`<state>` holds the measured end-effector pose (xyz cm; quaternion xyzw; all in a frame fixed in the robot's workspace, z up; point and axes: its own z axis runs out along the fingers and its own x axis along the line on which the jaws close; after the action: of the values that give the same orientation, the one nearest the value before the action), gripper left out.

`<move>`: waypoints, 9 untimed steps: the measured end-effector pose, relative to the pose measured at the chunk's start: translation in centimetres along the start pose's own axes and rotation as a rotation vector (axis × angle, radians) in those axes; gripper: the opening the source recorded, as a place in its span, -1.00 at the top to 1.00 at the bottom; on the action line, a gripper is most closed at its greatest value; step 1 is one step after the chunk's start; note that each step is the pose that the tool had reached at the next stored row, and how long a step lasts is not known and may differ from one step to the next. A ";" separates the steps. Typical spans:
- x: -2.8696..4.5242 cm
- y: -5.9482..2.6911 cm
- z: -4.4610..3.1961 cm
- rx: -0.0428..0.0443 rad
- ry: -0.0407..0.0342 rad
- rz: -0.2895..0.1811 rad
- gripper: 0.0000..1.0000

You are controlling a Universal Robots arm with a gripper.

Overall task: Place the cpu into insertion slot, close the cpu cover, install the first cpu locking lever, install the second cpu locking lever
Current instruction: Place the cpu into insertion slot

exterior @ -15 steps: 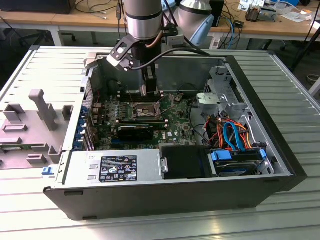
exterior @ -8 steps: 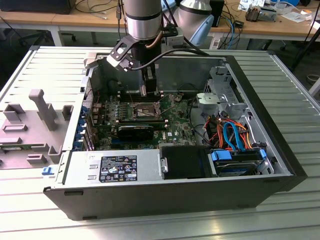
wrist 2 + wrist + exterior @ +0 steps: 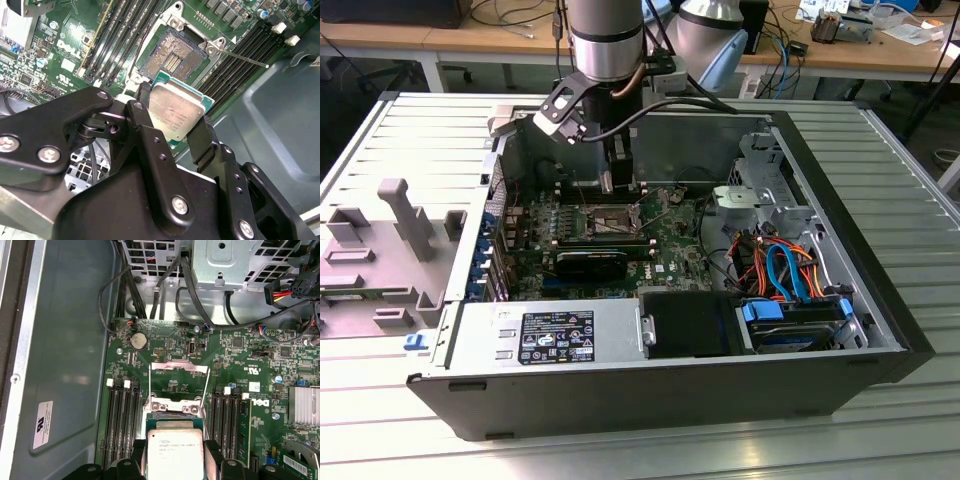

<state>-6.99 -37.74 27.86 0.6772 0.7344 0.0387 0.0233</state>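
The gripper [image 3: 175, 461] is closed on the cpu [image 3: 176, 107]. One black finger [image 3: 200, 137] presses each of two opposite edges. The cpu hangs just above the motherboard [image 3: 670, 250], close beside the insertion slot [image 3: 172, 54] and not seated in it.

**Surroundings.** The open computer case [image 3: 650, 400] lies on a slatted metal table [image 3: 920, 160]. The arm [image 3: 605, 40] reaches down into it from above. Memory slots [image 3: 122, 35] flank the insertion slot on both sides. In the exterior view, a power supply [image 3: 550, 335] occupies the near wall, and orange and blue cables [image 3: 785, 265] sit toward the exterior view's right. Nothing lies across the insertion slot.

**View differences.**
- The second wrist view shows the bare dark contact field inside the silver rim, and a thin locking lever [image 3: 245, 57] swung out over the memory slots.
- The first wrist view shows the cpu cover [image 3: 179, 369] raised off the socket. Beyond it are a coin cell [image 3: 138, 341], black cables [image 3: 210, 315], a drive cage [image 3: 225, 260] and a finned heatsink [image 3: 305, 405].

**Cpu appearance.** It is a flat square chip with a silver-grey metal top and a green border.
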 end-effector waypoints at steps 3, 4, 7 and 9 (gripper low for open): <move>0.00 -0.02 0.05 0.0000 0.0000 0.000 -0.09; 0.00 -0.03 0.06 0.0000 0.0000 0.000 -0.09; 0.00 -0.05 0.10 0.0000 0.0000 0.000 -0.09; 0.00 -0.06 0.14 0.0000 -0.0001 0.000 -0.09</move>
<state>-7.03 -37.74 27.72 0.6772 0.7344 0.0387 0.0234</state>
